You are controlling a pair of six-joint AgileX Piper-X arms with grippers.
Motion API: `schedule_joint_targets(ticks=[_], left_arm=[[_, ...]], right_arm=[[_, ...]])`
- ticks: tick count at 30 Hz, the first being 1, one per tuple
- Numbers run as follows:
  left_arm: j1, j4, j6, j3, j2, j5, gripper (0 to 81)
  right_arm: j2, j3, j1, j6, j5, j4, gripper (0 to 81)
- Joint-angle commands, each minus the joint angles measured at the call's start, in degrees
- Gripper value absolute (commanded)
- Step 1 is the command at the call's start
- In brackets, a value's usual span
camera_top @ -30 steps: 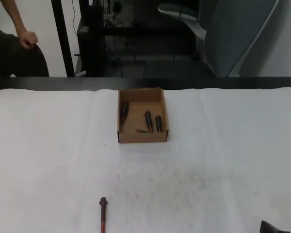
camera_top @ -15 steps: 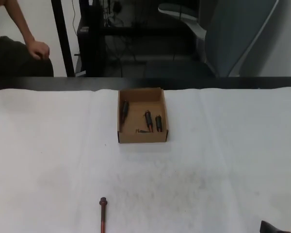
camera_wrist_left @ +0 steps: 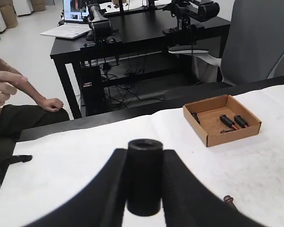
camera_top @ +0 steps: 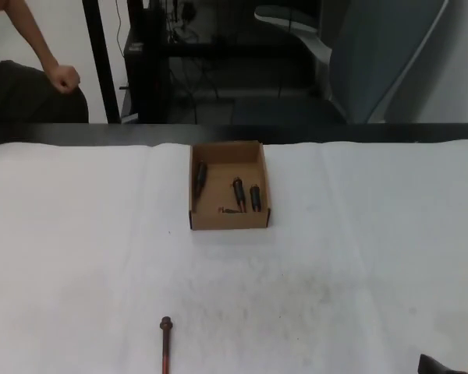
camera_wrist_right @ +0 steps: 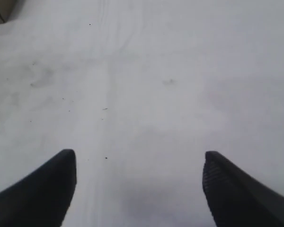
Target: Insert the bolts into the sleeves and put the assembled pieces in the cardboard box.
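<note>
Black sleeve (camera_wrist_left: 144, 182), clamped in left hand (camera_wrist_left: 144, 157)

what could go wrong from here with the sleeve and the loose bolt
1. The sleeve stands upright in the left claw, gripped by its sides. Pushing a bolt in off-axis might tilt it or make it slip.
2. The bolt lies flat near the front edge of the cloth, and the open right claw is not on it yet. A clumsy pick may roll it off.
</note>
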Motion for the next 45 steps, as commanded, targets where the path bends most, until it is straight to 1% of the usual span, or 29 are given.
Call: schedule_joint_targets(ticks=[1, 23, 27, 31, 35, 37, 39, 44, 45], left_arm=[[0.12, -0.64, -0.43, -0.22, 0.64, -0.49, 1.8], [0.12, -0.64, -0.43, -0.22, 0.64, -0.67, 1.8], [0.12, -0.64, -0.43, -0.22, 0.64, -2.99, 1.8], [0.12, -0.64, -0.43, -0.22, 0.64, -7.00, 1.8], [0.12, -0.64, -0.43, -0.22, 0.64, -7.45, 1.8], [0.12, -0.64, -0.43, -0.22, 0.64, -9.16, 1.8], [0.12, -0.64, -2.25, -0.22, 0.64, -11.23, 1.8], [0.12, -0.64, -2.65, -0.22, 0.64, -11.65, 1.8], [0.12, -0.64, -2.65, -0.22, 0.64, -11.65, 1.8]], right_arm=[[0.15, -0.57, -0.28, 0.51, 0.19, -0.02, 70.0], [0.15, -0.57, -0.28, 0.51, 0.19, -0.02, 70.0], [0.15, -0.57, -0.28, 0.51, 0.19, -0.02, 70.0], [0.15, -0.57, -0.28, 0.51, 0.19, -0.02, 70.0], [0.15, -0.57, -0.28, 0.51, 0.19, -0.02, 70.0], [0.15, -0.57, -0.28, 0.51, 0.19, -0.02, 70.0], [0.15, -0.57, -0.28, 0.51, 0.19, -0.02, 70.0], [0.15, -0.57, -0.28, 0.51, 0.19, -0.02, 70.0], [0.15, -0.57, -0.28, 0.51, 0.19, -0.02, 49.7]])
